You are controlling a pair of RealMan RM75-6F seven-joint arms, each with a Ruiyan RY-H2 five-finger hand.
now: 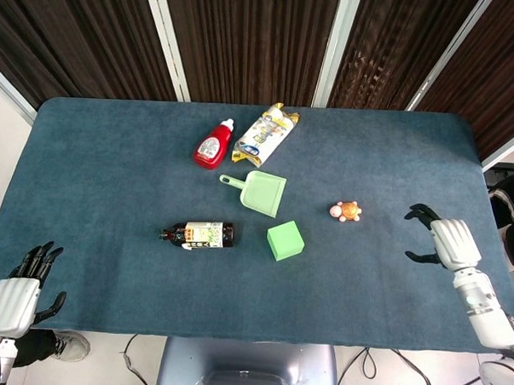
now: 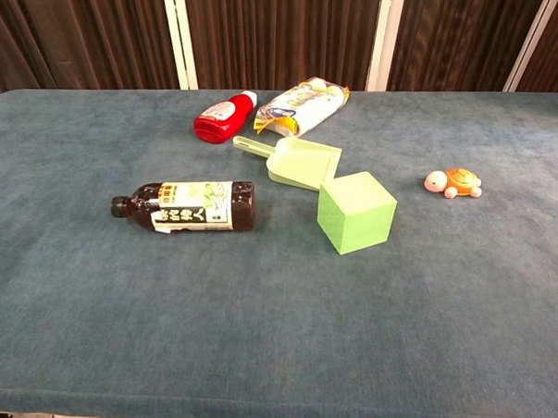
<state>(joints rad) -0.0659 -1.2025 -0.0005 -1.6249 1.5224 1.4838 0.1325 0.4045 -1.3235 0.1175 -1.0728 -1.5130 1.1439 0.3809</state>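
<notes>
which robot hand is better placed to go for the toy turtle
Probably the right. The right robot hand is open over the table's right side, with the toy turtle the nearest thing to it. The left robot hand hangs off the table's near left corner, far from the turtle.

right hand [image 1: 449, 239] | bare cloth up to toy turtle [image 1: 347, 211] | nothing between
</notes>
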